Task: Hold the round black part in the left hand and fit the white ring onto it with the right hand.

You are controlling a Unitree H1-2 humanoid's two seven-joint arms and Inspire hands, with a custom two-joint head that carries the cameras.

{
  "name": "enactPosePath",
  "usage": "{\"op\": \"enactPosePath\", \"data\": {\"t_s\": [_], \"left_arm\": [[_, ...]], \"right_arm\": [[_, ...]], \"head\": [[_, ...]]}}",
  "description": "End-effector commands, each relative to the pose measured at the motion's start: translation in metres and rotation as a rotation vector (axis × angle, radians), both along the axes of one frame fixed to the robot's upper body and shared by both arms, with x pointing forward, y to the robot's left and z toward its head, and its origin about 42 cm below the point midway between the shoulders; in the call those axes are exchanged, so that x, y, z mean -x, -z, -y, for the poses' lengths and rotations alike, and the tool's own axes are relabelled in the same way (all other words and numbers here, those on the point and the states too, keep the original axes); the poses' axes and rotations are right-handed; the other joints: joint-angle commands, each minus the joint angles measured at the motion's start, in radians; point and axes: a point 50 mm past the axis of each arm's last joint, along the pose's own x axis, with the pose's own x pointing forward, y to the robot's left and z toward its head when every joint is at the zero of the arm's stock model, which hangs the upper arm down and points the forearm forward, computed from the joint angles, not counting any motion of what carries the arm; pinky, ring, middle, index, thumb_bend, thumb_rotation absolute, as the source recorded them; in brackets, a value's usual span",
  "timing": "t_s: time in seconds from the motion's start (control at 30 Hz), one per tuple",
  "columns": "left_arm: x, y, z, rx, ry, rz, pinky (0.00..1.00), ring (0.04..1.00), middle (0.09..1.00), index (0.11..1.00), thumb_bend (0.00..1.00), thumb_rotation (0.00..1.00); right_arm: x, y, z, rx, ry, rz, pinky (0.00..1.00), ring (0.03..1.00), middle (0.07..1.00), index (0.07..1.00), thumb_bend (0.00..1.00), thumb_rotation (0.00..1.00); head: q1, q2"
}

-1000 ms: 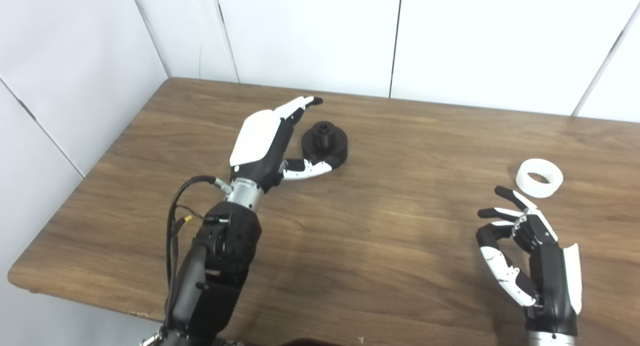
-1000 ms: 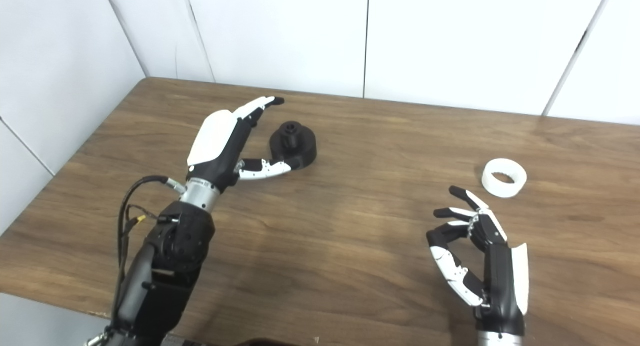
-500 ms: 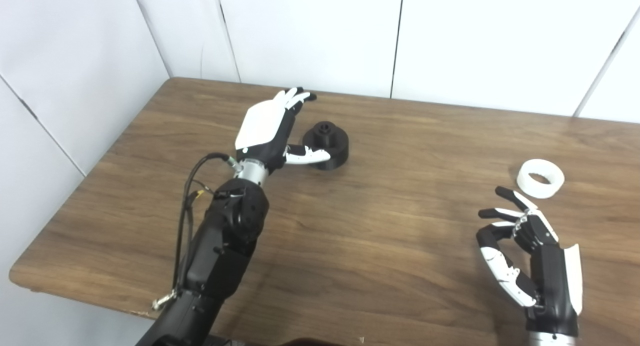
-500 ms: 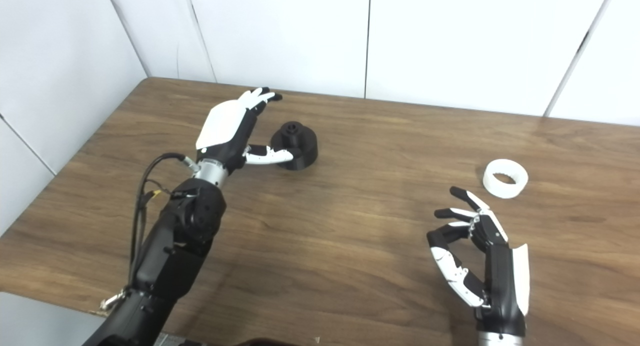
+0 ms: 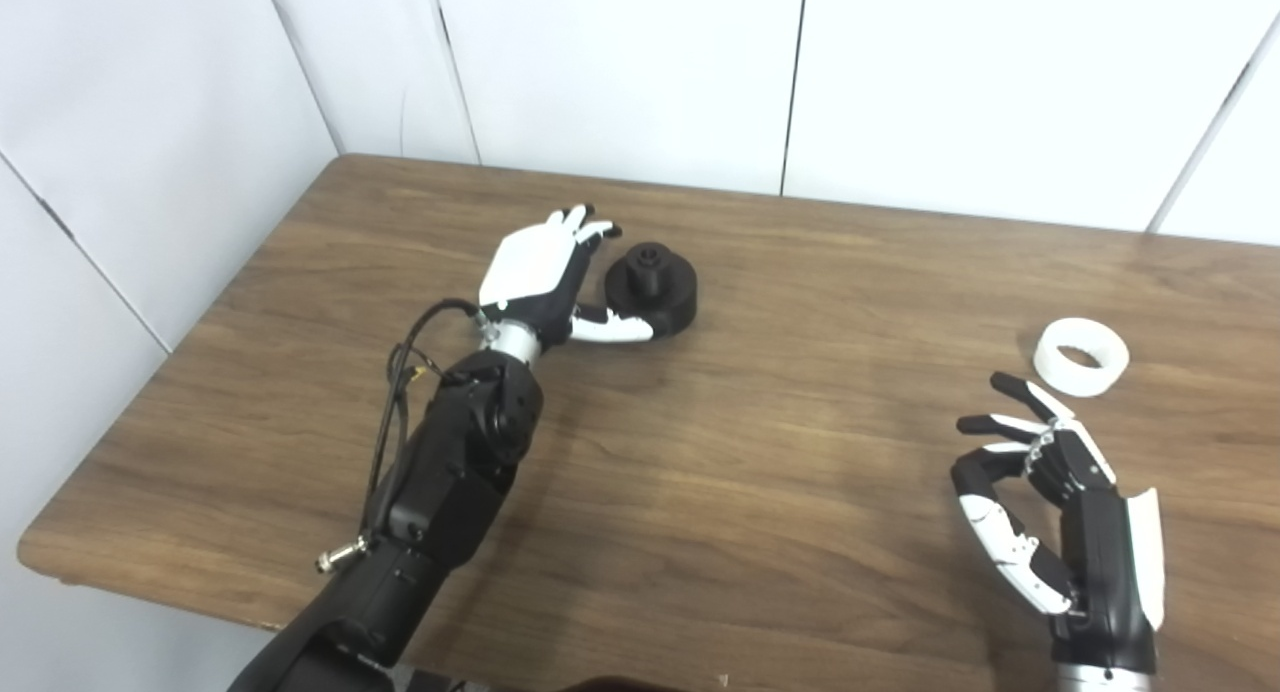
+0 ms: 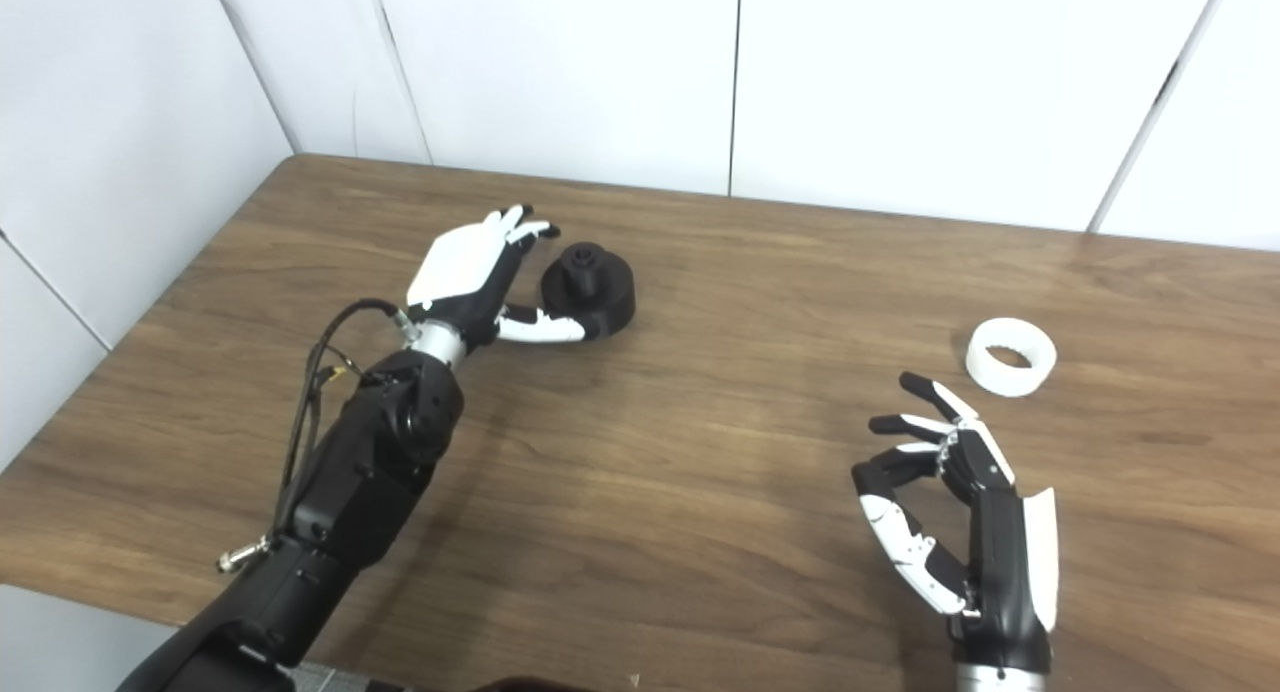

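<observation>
Since the earlier frames, left hand [image 5: 535, 272] has dropped lower and drawn in against the black part [image 5: 650, 290]; right hand [image 5: 1055, 512] has not shifted.

Left hand: fingers spread and cupped at the part's 9 o'clock side, thumb lying along its near edge at about 7 o'clock. Nothing gripped yet; the fingers have not closed round it. Whether the thumb actually touches cannot be told. Black part sits flat on the table [image 5: 760, 472], hub up, at about 11 o'clock from table centre.

Right hand: half-curled, fingers apart, empty, low at about 4 o'clock. White ring [image 5: 1080, 356] lies flat on the table just beyond its fingertips, at the hand's 1 o'clock, apart from it.

Progress, as judged: early. Approach to the black part is nearly made. Left to do: close and lift it, pick up the ring, bring the two together, seat the ring.
</observation>
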Motion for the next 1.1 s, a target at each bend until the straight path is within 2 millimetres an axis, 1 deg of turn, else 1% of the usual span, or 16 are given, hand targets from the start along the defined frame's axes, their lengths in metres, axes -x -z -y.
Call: {"op": "enactPosePath", "data": {"t_s": [0.0, 0.23, 0.37, 0.47, 0.53, 0.57, 0.73, 0.87, 0.97, 1.07], "left_arm": [[-0.018, -0.027, -0.004, -0.019, -0.007, 0.086, 0.92, 1.0, 1.0, 0.856, 1.0, 0.58], [-0.024, -0.016, -0.006, -0.042, -0.013, 0.065, 0.91, 1.0, 1.0, 0.847, 1.0, 0.6], [-0.026, -0.011, -0.005, -0.04, -0.014, 0.05, 0.93, 1.0, 1.0, 0.851, 1.0, 0.58], [-0.027, -0.008, -0.003, -0.004, -0.017, 0.042, 0.93, 1.0, 1.0, 0.848, 1.0, 0.56], [-0.029, -0.007, -0.001, 0.054, -0.021, 0.039, 0.94, 1.0, 1.0, 0.842, 1.0, 0.53], [-0.029, -0.006, 0.0, 0.085, -0.022, 0.04, 0.92, 1.0, 1.0, 0.837, 1.0, 0.51], [-0.034, -0.002, 0.004, 0.197, -0.042, 0.05, 0.9, 1.0, 1.0, 0.828, 1.0, 0.48], [-0.036, 0.001, 0.007, 0.223, -0.052, 0.057, 0.89, 1.0, 1.0, 0.824, 1.0, 0.49], [-0.036, 0.004, 0.009, 0.245, -0.048, 0.071, 0.89, 1.0, 1.0, 0.805, 0.99, 0.46], [-0.036, 0.005, 0.011, 0.254, -0.042, 0.072, 0.9, 1.0, 1.0, 0.794, 1.0, 0.46]], "right_arm": [[0.014, 0.008, -0.015, -0.089, 0.033, -0.027, 0.43, 0.519, 0.636, 0.792, 0.5, 0.5], [0.015, 0.008, -0.017, -0.088, 0.033, -0.025, 0.43, 0.522, 0.636, 0.792, 0.5, 0.51], [0.016, 0.006, -0.018, -0.088, 0.038, -0.027, 0.43, 0.525, 0.649, 0.793, 0.5, 0.51], [0.016, 0.006, -0.019, -0.089, 0.037, -0.03, 0.44, 0.526, 0.654, 0.796, 0.5, 0.51], [0.016, 0.006, -0.019, -0.088, 0.04, -0.028, 0.44, 0.526, 0.656, 0.795, 0.5, 0.51], [0.016, 0.006, -0.019, -0.088, 0.042, -0.026, 0.44, 0.526, 0.655, 0.792, 0.5, 0.51], [0.016, 0.004, -0.02, -0.084, 0.048, -0.022, 0.43, 0.521, 0.649, 0.787, 0.49, 0.49], [0.016, 0.003, -0.02, -0.084, 0.05, -0.023, 0.43, 0.521, 0.649, 0.788, 0.49, 0.48], [0.017, 0.002, -0.02, -0.083, 0.052, -0.024, 0.43, 0.52, 0.649, 0.789, 0.48, 0.46], [0.017, 0.001, -0.02, -0.083, 0.051, -0.024, 0.43, 0.52, 0.649, 0.787, 0.47, 0.44]], "head": [[0.0, 0.0], [-0.002, 0.001], [-0.002, 0.004], [-0.005, 0.005], [-0.006, 0.005], [-0.007, 0.007], [-0.01, 0.01], [-0.013, 0.014], [-0.014, 0.016], [-0.015, 0.018]]}}
